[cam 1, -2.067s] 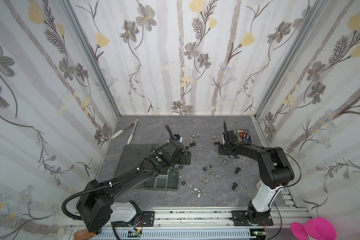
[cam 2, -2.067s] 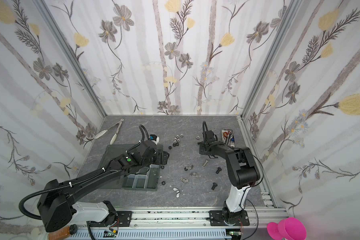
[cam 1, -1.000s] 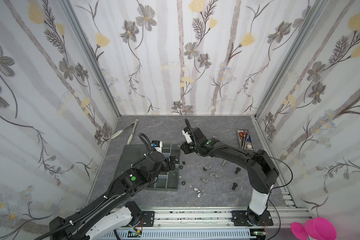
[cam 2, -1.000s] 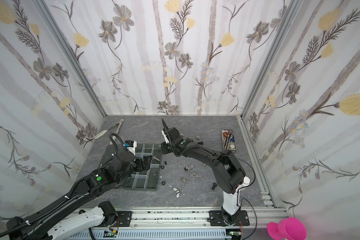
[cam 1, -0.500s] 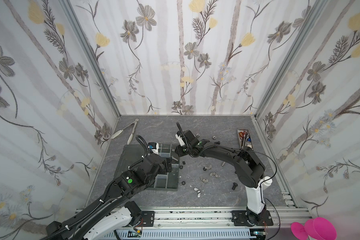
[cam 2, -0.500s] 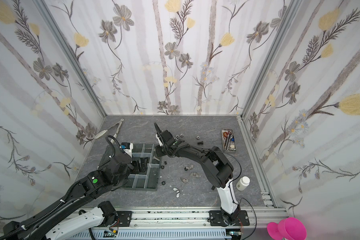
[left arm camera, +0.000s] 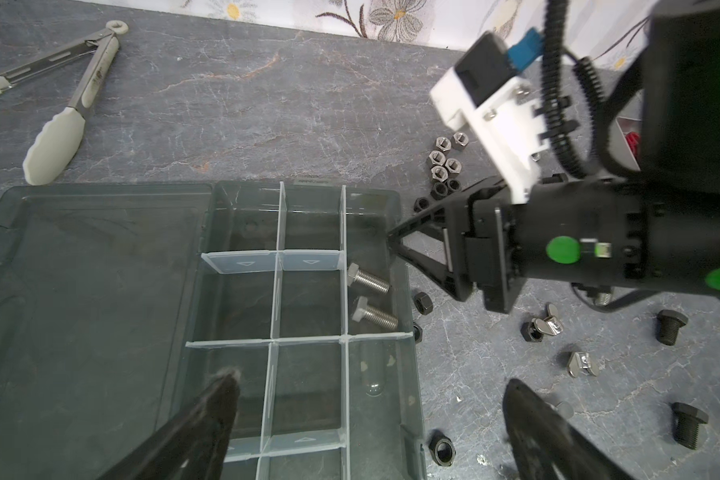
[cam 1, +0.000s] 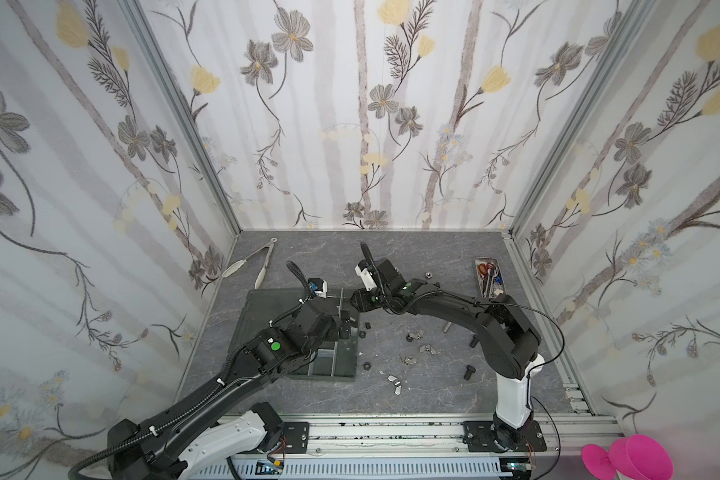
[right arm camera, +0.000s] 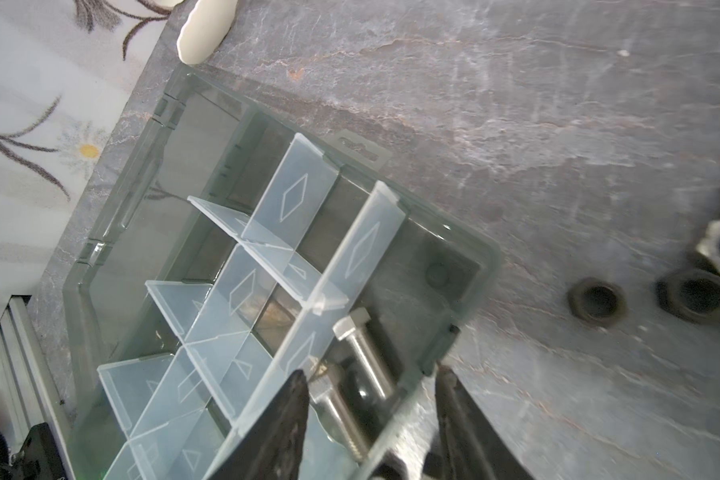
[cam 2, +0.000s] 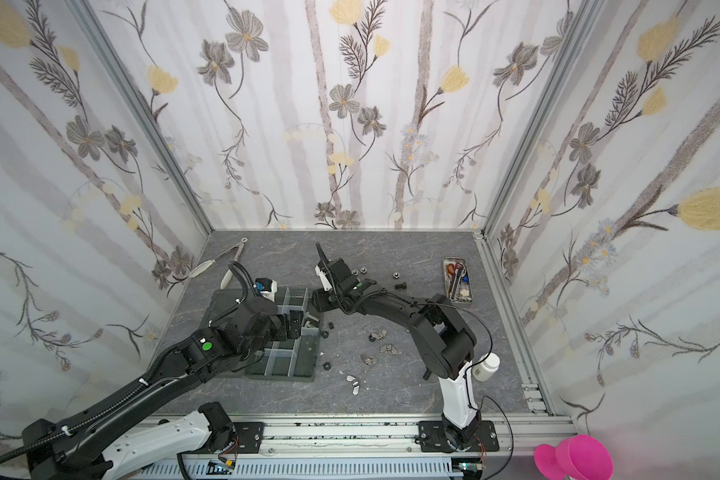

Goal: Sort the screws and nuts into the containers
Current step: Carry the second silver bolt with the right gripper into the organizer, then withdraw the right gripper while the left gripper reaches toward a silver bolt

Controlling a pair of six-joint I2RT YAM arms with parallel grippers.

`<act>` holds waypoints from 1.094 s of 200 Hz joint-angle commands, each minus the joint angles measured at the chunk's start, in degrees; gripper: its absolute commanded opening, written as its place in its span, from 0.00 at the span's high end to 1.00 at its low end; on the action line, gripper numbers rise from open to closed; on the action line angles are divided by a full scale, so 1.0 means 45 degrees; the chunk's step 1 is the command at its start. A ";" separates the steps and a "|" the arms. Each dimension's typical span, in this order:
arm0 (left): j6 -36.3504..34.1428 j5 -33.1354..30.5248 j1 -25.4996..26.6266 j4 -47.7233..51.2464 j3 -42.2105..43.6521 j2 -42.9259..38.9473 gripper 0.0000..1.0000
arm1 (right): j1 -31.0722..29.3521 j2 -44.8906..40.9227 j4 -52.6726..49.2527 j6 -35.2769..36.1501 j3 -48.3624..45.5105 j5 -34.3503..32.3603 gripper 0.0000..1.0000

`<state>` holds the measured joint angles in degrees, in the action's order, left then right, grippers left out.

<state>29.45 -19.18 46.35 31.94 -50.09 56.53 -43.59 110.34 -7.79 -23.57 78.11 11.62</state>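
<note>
Grey stone-look table [cam 1: 433,395] walled by flowered panels [cam 1: 350,104], two silver screws [left arm camera: 368,280] laid in the far-right cell [left arm camera: 371,232] of the tray [left arm camera: 100,291] — nuts [left arm camera: 438,158] scattered right of it, left gripper [left arm camera: 371,382] spread wide, empty, right gripper [right arm camera: 371,372] parted, nothing held, over the screws.

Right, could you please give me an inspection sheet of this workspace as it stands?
Surface: grey stone-look tabletop, no spills seen.
Job's things: two silver screws in one cell of the organiser tray; nuts, wing nuts and black screws loose on the tabletop.
Clutter: tongs; scissors tray.
Grippers: left tool open above the tray; right tool open at its edge; both empty.
Cables: black cables loop off both wrists, clear of parts.
Surroundings: floral walls.
</note>
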 commanded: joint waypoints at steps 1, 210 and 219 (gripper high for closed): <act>-0.0303 0.0274 0.0025 -0.0090 -0.0581 0.0811 0.00 | 0.0633 -0.1216 0.1334 -0.0388 -0.1239 0.0396 0.50; -0.2462 0.3089 0.3358 -0.2902 -0.8038 1.2653 0.17 | 1.0878 -1.2280 0.2981 -0.4246 -1.0325 0.3565 0.53; -0.2520 0.3139 0.3447 -0.2943 -0.8414 1.3125 0.19 | 1.1150 -1.2383 0.2982 -0.4309 -1.0401 0.3677 0.53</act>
<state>19.97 -6.85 60.80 20.56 -84.01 111.13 3.73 56.01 4.03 -40.58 32.03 24.25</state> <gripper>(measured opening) 0.829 0.473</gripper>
